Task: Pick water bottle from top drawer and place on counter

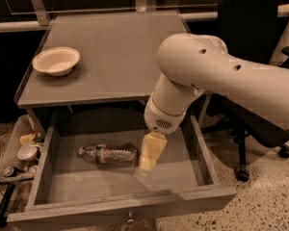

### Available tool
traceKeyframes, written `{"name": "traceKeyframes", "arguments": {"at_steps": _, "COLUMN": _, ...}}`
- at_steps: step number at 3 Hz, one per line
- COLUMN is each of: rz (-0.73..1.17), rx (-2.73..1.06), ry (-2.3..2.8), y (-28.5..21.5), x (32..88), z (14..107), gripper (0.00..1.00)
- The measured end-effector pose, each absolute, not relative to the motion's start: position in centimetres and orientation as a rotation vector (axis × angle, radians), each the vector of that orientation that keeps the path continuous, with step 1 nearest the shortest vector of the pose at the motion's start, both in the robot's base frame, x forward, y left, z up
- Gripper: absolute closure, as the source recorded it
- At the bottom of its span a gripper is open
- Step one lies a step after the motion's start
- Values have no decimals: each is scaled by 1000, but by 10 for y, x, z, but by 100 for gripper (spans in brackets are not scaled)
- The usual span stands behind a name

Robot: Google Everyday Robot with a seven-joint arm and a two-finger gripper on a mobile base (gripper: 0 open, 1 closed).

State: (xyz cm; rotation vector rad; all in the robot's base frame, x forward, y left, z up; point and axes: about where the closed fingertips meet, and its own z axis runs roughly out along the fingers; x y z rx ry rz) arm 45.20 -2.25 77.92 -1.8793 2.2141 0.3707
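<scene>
The water bottle (108, 154) lies on its side in the open top drawer (125, 205), cap to the left, left of the drawer's middle. My gripper (148, 160) hangs down into the drawer on the big white arm (216, 76), just right of the bottle's base, close to it or touching it. The counter (111, 57) is the grey table top above the drawer. The arm hides the right part of the counter.
A cream bowl (56, 60) sits on the counter's left side. A side tray (19, 153) with small items hangs at the table's lower left. A black office chair (253, 42) stands to the right, on the speckled floor.
</scene>
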Motion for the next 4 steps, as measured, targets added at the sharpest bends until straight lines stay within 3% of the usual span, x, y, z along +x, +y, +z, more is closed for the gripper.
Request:
{"name": "traceKeyframes", "arguments": {"at_steps": 3, "rz": 513, "rx": -1842, "ry": 2186, "y": 89, "x": 476, "z": 700, "gripper": 0}}
{"name": "traceKeyframes", "arguments": {"at_steps": 4, "rz": 514, "rx": -1837, "ry": 2200, "y": 100, "x": 487, "z": 673, "gripper": 0}}
